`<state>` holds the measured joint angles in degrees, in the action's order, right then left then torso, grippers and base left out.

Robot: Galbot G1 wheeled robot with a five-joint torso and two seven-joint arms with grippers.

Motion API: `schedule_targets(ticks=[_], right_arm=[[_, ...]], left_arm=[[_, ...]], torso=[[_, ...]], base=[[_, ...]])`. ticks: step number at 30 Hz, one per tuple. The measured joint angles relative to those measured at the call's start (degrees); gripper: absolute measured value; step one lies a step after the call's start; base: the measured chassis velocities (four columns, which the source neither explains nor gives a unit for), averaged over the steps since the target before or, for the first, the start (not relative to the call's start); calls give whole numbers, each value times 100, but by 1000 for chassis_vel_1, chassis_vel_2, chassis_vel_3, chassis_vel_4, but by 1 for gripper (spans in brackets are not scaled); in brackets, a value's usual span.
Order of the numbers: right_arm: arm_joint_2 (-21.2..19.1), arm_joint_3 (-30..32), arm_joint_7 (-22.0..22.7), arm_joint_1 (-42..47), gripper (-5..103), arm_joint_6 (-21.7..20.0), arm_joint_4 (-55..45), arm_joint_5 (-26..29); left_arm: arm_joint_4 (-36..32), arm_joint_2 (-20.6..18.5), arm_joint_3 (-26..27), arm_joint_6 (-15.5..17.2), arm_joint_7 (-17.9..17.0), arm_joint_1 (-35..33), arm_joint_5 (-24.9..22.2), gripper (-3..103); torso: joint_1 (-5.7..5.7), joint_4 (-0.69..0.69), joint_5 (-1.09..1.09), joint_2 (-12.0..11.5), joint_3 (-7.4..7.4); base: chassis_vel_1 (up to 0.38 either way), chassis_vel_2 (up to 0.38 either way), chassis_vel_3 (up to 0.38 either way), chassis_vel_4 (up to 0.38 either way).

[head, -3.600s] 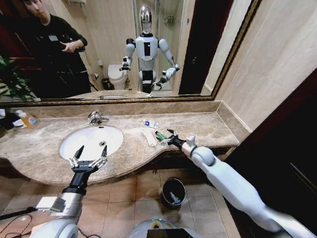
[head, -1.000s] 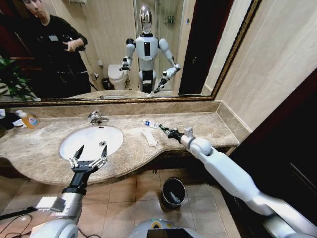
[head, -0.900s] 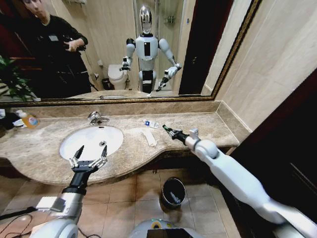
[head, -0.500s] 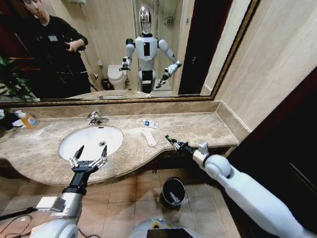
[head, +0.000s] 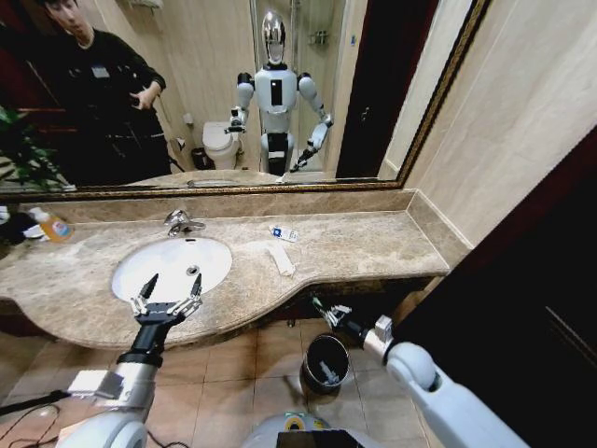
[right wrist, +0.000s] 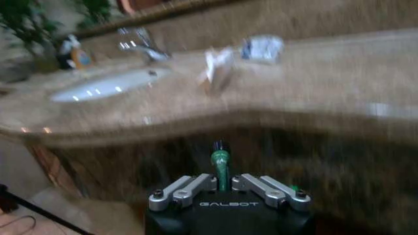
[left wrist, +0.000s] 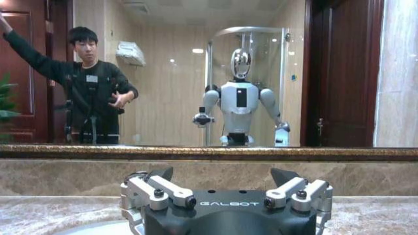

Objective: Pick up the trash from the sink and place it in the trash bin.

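My right gripper (head: 324,309) hangs below the counter's front edge, just above the black trash bin (head: 325,362) on the floor. It is shut on a small green piece of trash (right wrist: 220,165) with a black cap, which sticks out between the fingers. More trash lies on the marble counter right of the sink (head: 173,266): a flat white strip (head: 281,259) and a blue-labelled sachet (head: 284,233). My left gripper (head: 166,301) is open and empty, hovering at the counter's front edge by the sink. The left wrist view shows its spread fingers (left wrist: 156,188).
A chrome tap (head: 182,221) stands behind the basin. A clear bottle with an orange label (head: 53,227) sits at the far left of the counter. A white item (head: 327,373) lies inside the bin. The mirror shows me and a person.
My right arm has drawn back from the counter and dropped below its front edge, carrying the green piece to just over the bin. The left arm has stayed still.
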<state>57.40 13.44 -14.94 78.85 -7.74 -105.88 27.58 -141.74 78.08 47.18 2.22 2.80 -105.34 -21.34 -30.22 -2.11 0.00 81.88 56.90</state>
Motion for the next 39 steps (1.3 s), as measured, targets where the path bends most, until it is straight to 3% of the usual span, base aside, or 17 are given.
schedule_targets(ticks=[11,20,31,35,39], right_arm=[[706,-66,322,-156,7,406,1535,-789],[1228,-126,944,-585,7,804,2860,-1282],[1472,-153,736,-932,4,1382,3895,-1953],[1530,-165,687,-939,14,1436,3975,-1992],[1623,-180,735,-934,30,1484,4005,-2142]], left_arm=[[0,0,0,0,0,0,0,100],[0,0,0,0,0,0,0,100],[0,0,0,0,0,0,0,100],[0,0,0,0,0,0,0,100],[0,0,0,0,0,0,0,100]], torso=[[-1,0,-1,0,0],[-1,0,0,0,0],[-1,0,0,0,1],[-1,0,-1,0,0],[-1,0,0,0,1]], base=[[0,0,0,0],[0,0,0,0],[0,0,0,0],[0,0,0,0],[0,0,0,0]])
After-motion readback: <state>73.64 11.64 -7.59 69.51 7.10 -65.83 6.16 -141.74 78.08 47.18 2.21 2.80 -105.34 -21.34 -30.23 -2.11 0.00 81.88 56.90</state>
